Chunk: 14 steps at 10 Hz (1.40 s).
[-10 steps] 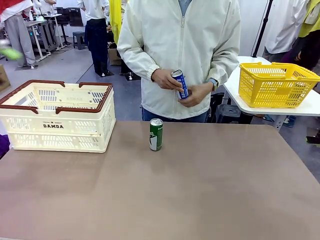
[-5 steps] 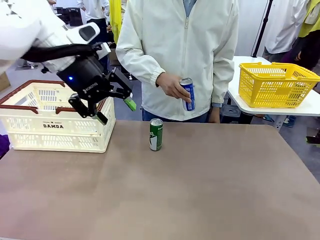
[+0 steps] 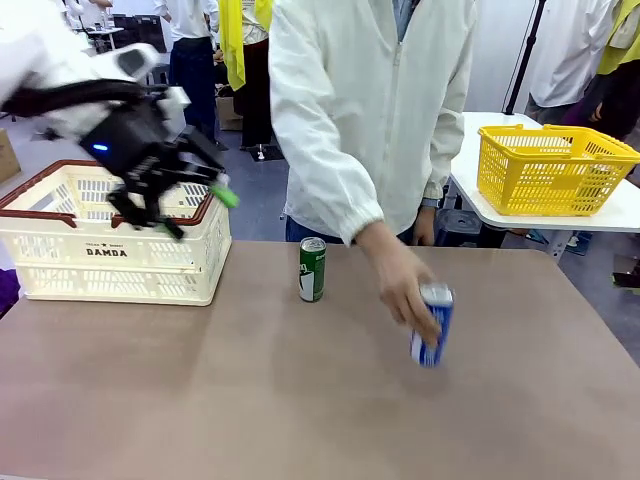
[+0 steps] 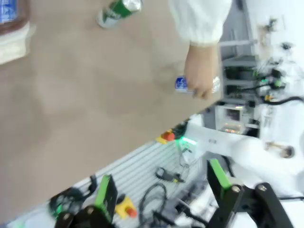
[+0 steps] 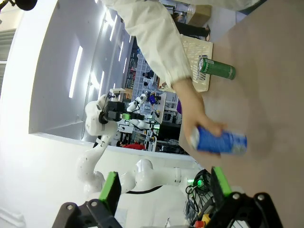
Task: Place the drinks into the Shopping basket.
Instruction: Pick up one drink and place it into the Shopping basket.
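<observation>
The green can stands upright on the bench, near the far edge and a little left of the middle. The blue-and-white can is to its right and nearer the robot's side, tilted and gripped from above by the person's hand. Its lower end is still in the air above the bench. The two cans are well apart.

The Shopping basket sits at the bench's far left corner, its "DAMDA" side facing the camera. It is apart from the green can.

The left claw hangs in the air over the basket's right end, tilted, with its jaws spread wide and nothing between them. In the left wrist view its green pads frame only open space, with both cans farther off.

The right claw is open as well and holds nothing. Its wrist view looks across the bench to the hand on the blue-and-white can, the green can and the basket beyond.

A yellow mesh basket rests on a white side table behind the bench's far right.
</observation>
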Available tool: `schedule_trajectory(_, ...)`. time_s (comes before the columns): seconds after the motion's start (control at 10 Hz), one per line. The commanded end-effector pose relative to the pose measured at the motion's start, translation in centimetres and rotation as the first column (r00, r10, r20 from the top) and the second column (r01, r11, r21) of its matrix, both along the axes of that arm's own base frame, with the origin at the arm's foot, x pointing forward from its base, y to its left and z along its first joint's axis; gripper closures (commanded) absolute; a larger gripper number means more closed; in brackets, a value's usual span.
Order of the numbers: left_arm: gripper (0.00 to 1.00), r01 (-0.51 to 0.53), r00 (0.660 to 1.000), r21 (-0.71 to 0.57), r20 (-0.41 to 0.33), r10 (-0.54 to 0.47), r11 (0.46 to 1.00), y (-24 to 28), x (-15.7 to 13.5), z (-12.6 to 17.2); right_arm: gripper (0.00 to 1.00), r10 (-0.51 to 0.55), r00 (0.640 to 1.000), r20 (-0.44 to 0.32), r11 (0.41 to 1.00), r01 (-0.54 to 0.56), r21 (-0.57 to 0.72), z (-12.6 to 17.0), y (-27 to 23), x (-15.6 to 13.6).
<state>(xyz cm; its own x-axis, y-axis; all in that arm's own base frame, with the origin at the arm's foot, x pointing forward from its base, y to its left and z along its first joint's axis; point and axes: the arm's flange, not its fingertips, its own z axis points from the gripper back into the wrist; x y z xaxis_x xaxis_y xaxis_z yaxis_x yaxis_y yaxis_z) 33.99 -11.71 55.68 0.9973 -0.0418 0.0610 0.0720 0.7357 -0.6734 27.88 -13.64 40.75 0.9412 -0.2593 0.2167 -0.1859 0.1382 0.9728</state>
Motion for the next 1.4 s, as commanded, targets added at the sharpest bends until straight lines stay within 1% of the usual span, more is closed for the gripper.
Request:
schedule_trajectory(0.0,0.00,-0.106,0.991,-0.218,-0.108,0.084,0.970,16.9,-0.9,3.0,0.00,0.014,1.000,0.015,1.000,-0.014,-0.009,0.1,-0.2,-0.3)
schedule_trajectory(0.1,0.00,-0.196,0.977,-0.274,-0.140,0.163,0.941,22.1,-2.6,2.4,0.00,0.014,1.000,0.015,1.000,-0.014,-0.009,0.1,-0.2,-0.3)
schedule_trajectory(0.3,0.00,-0.264,0.962,-0.353,-0.167,0.217,0.897,26.5,-7.3,-0.6,0.00,0.014,1.000,0.015,1.000,-0.014,-0.009,0.1,-0.2,-0.3)
schedule_trajectory(0.4,0.00,-0.258,0.963,-0.404,-0.175,0.203,0.877,27.8,-8.7,-1.8,0.00,0.014,1.000,0.015,1.000,-0.014,-0.009,0.1,-0.2,-0.3)
schedule_trajectory(0.5,0.00,-0.237,0.967,-0.410,-0.191,0.172,0.881,28.4,-9.4,-2.5,0.00,0.014,1.000,0.015,1.000,-0.014,-0.009,0.1,-0.2,-0.3)
schedule_trajectory(0.6,0.00,-0.247,0.964,-0.390,-0.195,0.183,0.887,28.1,-9.6,-2.4,0.00,0.014,1.000,0.015,1.000,-0.014,-0.009,0.1,-0.2,-0.3)
schedule_trajectory(0.7,0.00,-0.241,0.965,-0.348,-0.182,0.187,0.906,26.5,-9.4,-1.4,0.00,0.014,1.000,0.015,1.000,-0.014,-0.009,0.1,-0.2,-0.3)
schedule_trajectory(0.8,0.00,-0.255,0.963,-0.298,-0.168,0.212,0.920,23.6,-8.6,0.0,0.00,0.014,1.000,0.015,1.000,-0.014,-0.009,0.1,-0.2,-0.3)
schedule_trajectory(0.9,0.00,-0.234,0.969,-0.206,-0.129,0.210,0.950,18.6,-7.6,1.6,0.00,0.014,1.000,0.015,1.000,-0.014,-0.009,0.1,-0.2,-0.3)
schedule_trajectory(1.0,0.00,-0.209,0.975,-0.091,-0.093,0.200,0.974,12.4,-6.3,2.7,0.00,0.014,1.000,0.015,1.000,-0.014,-0.009,0.1,-0.2,-0.3)
schedule_trajectory(1.1,0.00,-0.165,0.984,0.042,-0.059,0.167,0.985,5.6,-4.6,3.1,0.00,0.014,1.000,0.015,1.000,-0.014,-0.009,0.1,-0.2,-0.3)
schedule_trajectory(1.2,0.00,-0.153,0.986,0.155,-0.038,0.160,0.976,0.0,-3.3,2.9,0.00,0.014,1.000,0.015,1.000,-0.014,-0.009,0.1,-0.2,-0.3)
schedule_trajectory(1.3,0.00,-0.123,0.991,0.220,-0.019,0.130,0.968,-5.0,-2.2,2.8,0.00,0.014,1.000,0.015,1.000,-0.014,-0.009,0.1,-0.2,-0.3)
